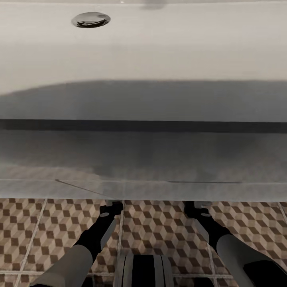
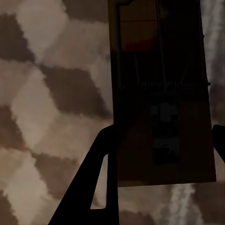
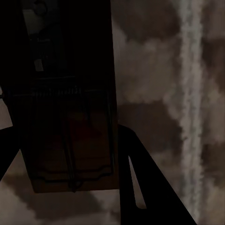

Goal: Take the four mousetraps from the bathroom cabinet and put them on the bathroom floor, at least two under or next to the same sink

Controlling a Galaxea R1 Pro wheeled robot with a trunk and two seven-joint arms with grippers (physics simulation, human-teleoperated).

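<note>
In the head view the sink (image 1: 159, 52) spread wide and white ahead of both arms, its chrome drain (image 1: 91, 19) up beyond the left arm. Its front edge overhung the tools, so that the ends of both arms ran in beneath it and the fingertips were hidden there. The floor (image 1: 159, 227) with its brown, beige and white cube tiles lay below the arms, and a pale grout line ran between them.

The left tool (image 2: 161, 145) was clenched on a mousetrap (image 2: 161, 93). In the left wrist view the dark base sat between the two black fingers (image 2: 101, 173), touching the one finger on its side, with the other finger showing at the far edge of the trap. Its pale wire parts and a spring coil lay across the base, and a reddish patch showed toward the end farthest from the tool. Tiles lay blurred behind it.

The right tool (image 3: 65, 154) was likewise grasping a second trap (image 3: 65, 93). In the right wrist view this one lay in deep shadow between the fingers (image 3: 140, 183), spring coil across its middle, wire loop toward the tool, tiles and a grout line beyond
</note>
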